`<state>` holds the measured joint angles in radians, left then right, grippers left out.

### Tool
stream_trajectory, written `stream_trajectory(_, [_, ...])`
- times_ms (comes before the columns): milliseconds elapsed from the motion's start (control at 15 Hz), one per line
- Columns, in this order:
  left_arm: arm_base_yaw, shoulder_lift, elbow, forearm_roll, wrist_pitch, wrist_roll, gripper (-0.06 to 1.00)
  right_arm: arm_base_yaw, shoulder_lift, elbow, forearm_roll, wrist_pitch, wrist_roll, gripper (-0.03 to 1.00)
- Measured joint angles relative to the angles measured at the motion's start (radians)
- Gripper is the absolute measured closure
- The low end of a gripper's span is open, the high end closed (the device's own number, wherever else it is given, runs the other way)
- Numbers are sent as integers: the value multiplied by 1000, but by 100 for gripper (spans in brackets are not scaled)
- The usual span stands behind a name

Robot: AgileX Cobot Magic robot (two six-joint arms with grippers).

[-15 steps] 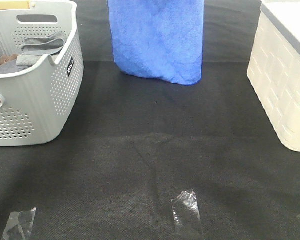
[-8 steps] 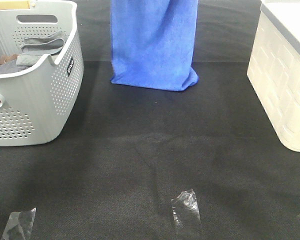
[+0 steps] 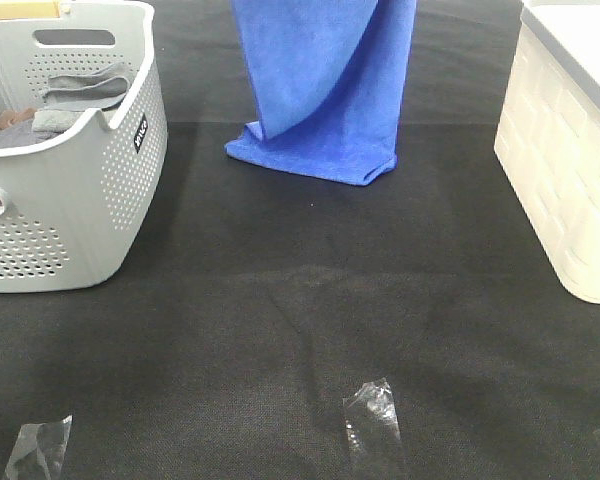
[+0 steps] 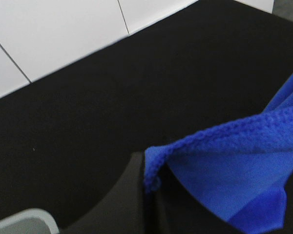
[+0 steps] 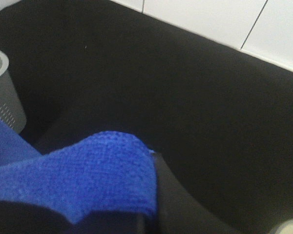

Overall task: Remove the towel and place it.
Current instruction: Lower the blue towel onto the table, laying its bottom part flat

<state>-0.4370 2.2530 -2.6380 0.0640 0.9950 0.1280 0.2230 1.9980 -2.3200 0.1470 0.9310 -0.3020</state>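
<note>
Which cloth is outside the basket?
The blue towel, hanging with its lower end on the table; the grey cloth and brownish cloth lie inside the basket.

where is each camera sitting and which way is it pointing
Exterior high: mounted high, looking down on the black table, the towel hanging in from above, grey basket left, white box right; no robot part shows.
Left wrist: on the left arm, looking past the left gripper, shut on the towel's edge, toward table and white wall.
Right wrist: on the right arm, past the right gripper holding bunched towel, toward table and basket corner.
Shared: all show towel and table.
</note>
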Motion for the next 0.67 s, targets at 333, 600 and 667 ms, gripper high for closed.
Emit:
stream_trajectory(333, [0, -108, 0, -92, 216, -97, 94, 0, -91, 0, 0, 272, 108, 94])
stream_trajectory(600, [-1, -177, 51, -115, 220, -102, 94, 0, -124, 4, 17, 291, 147, 94])
stream_trajectory(667, [-1, -219, 120, -128, 221, -112, 94, 0, -151, 27, 35, 291, 155, 94])
